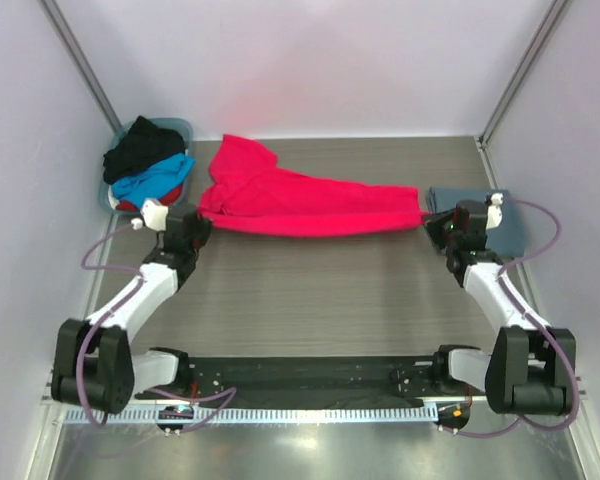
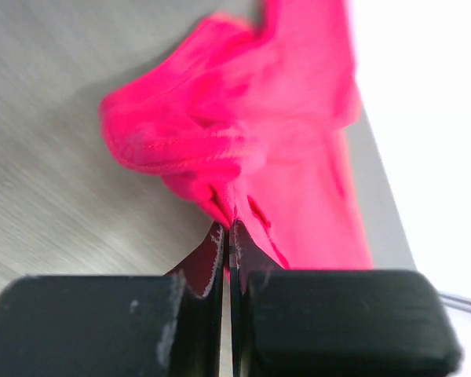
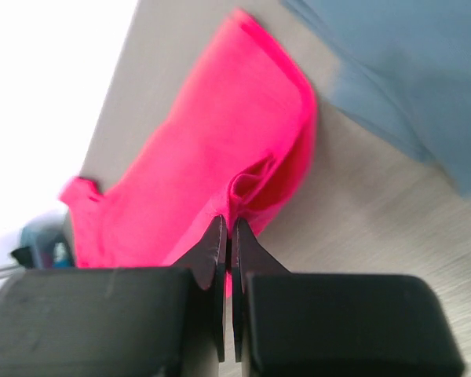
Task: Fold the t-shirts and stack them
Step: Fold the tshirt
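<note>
Top view: the pink shirt (image 1: 300,205) lies stretched across the far tabletop (image 1: 320,300) between the left claw (image 1: 200,224) and the right claw (image 1: 435,226), with a grey-blue shirt (image 1: 515,225) at far right and a bin (image 1: 130,130) of heaped shirts (image 1: 150,165) at far left. Left wrist view: the left claw (image 2: 229,236) is pinched tight on a bunched hem of the pink shirt (image 2: 282,118). Right wrist view: the right claw (image 3: 228,236) is clamped on an edge fold of the pink shirt (image 3: 220,157), with the grey-blue shirt (image 3: 408,71) near.
</note>
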Motion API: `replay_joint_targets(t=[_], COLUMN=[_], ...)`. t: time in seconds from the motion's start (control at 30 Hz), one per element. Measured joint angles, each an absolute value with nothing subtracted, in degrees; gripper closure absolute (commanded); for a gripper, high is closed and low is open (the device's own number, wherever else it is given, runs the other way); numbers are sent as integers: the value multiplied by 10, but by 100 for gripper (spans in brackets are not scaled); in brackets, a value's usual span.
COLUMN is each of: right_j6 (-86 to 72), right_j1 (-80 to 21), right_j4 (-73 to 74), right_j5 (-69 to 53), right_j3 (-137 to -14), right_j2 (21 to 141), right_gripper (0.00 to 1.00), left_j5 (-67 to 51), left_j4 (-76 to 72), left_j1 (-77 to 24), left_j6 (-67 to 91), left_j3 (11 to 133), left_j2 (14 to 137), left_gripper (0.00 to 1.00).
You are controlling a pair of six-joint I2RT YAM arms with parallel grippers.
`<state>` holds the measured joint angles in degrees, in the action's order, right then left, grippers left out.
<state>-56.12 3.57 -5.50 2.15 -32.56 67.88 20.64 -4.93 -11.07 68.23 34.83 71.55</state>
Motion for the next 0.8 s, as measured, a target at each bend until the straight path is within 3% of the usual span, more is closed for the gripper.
replay_joint_targets(t=[0.4, 0.57, 0.8], right_j6=[-472, -448, -438], right_j1=[33, 31, 30], right_j4=[221, 289, 335], right_j5=[41, 48, 50], right_j3=[-642, -747, -861], right_j2=[486, 416, 394], right_gripper=[99, 99, 99], left_j5=[192, 197, 185], left_j4=[242, 342, 422], left_j1=[-110, -110, -111], left_j6=[664, 630, 608], left_j3=[656, 779, 947], left_j2=[542, 463, 452], left_gripper=[100, 100, 100])
